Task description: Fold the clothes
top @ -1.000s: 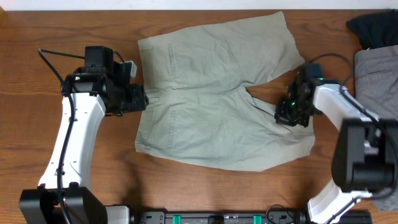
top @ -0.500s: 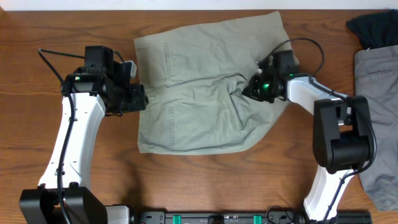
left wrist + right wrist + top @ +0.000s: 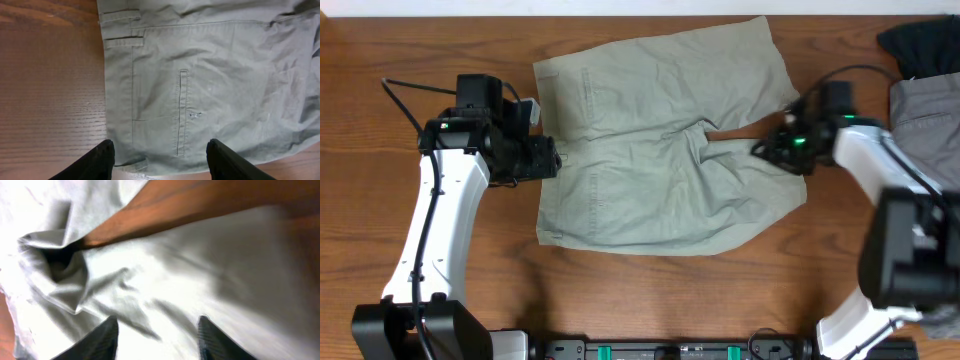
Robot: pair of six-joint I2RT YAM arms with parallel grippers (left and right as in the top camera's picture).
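The shorts (image 3: 660,160) lie spread out in the middle of the wooden table (image 3: 380,60). The waistband is on the left and the two legs point right.

From above, the left gripper (image 3: 545,160) sits right at the waistband. The right gripper (image 3: 775,150) is over the end of the near leg. The cloth looks rumpled where the legs meet.

The left wrist camera shows small things the top view does not: two belt loops (image 3: 122,17) and a long stitched pocket slit (image 3: 182,112). Its fingers (image 3: 105,155) stand wide apart above flat cloth, holding nothing.

The right wrist camera is blurry. It shows a bunched fold (image 3: 55,262) with a dark hollow, and a wedge of bare wood between the legs. Its fingers (image 3: 107,330) are apart too, with nothing pinched.

The far leg comes close to the table's back edge. There is bare wood to the left and in front. On the right, a grey garment (image 3: 925,120) and a black garment (image 3: 920,45) lie near the right arm.
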